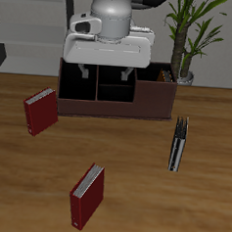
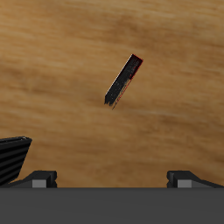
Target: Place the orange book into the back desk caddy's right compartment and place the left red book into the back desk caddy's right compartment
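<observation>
The jaws (image 2: 114, 180) are wide open and hold nothing. They hang just above the back desk caddy (image 1: 114, 108). The left red book (image 1: 87, 196) stands on the surface (image 1: 132, 198), well away from the jaws. The other red book (image 1: 40, 112) and a black-and-grey book (image 1: 179, 144) stand closer to them, one off to each side.

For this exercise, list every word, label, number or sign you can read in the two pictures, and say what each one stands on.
None can be read in either picture.
Two red books: plain covers, no title visible.
Black-and-grey book: no lettering visible.
Desk caddy: no label.
Gripper: plain white housing, no brand mark visible.
Book in the wrist view: dark and edge-on, nothing readable.
</observation>
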